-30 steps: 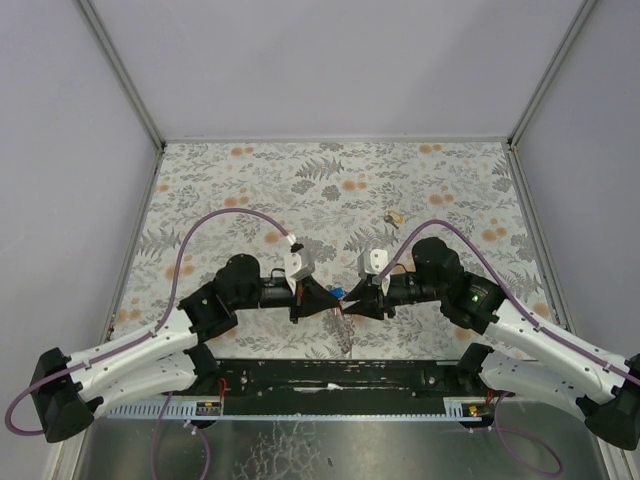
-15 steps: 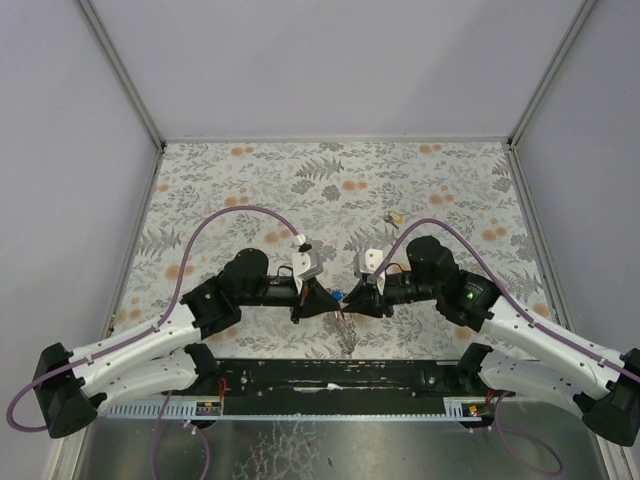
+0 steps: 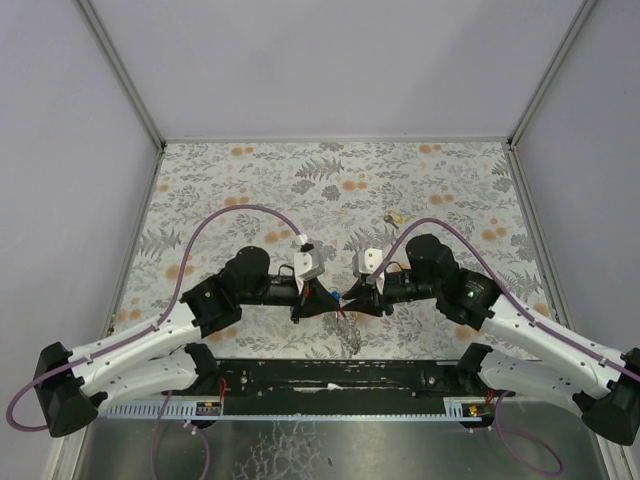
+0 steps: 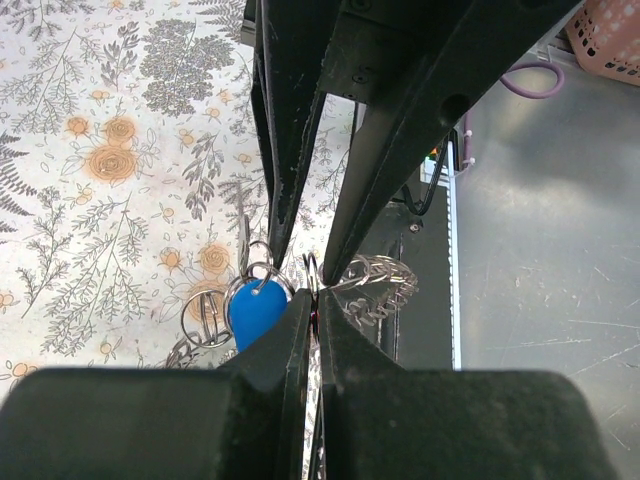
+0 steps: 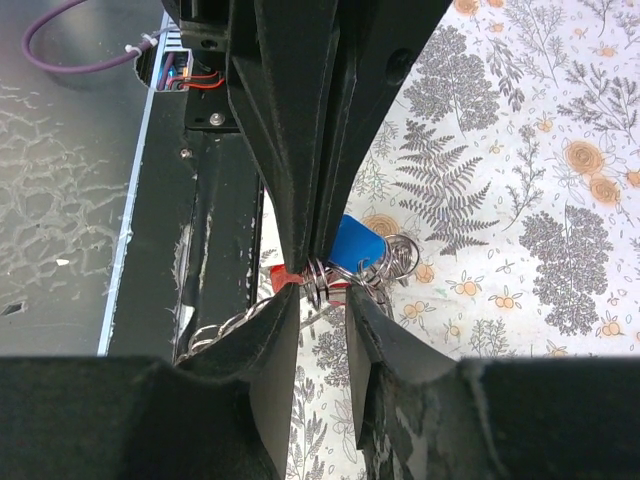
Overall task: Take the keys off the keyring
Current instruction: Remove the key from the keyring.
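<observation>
so nearest the arm bases, a silvery link chain (image 3: 350,336) dangles below the bunch. just past it both arms meet nose to nose over the floral-print counter (image 3: 300,180)

the left pincer (image 4: 313,318) is squeezed tight on the thin edge of the grey coiled metal keyring (image 5: 319,276). the right pincer (image 5: 318,300) looks closed in on the same coil from the other side, so the ring is up in the air between them, not lying down. hanging off it are a blue teardrop plastic key tag (image 4: 255,312), a small red bit (image 5: 283,276) and a couple of thin wire split rings (image 4: 205,318)

I'd call this the prying step. nothing comes off until one side opens the coil and a tag gets walked round to the gap, so tiny careful moves next

further back a little yellowish piece (image 3: 393,217) lies alone. maybe a key that's already off, but it's too small to tell

vs a second ago: both pincers have barely budged
</observation>
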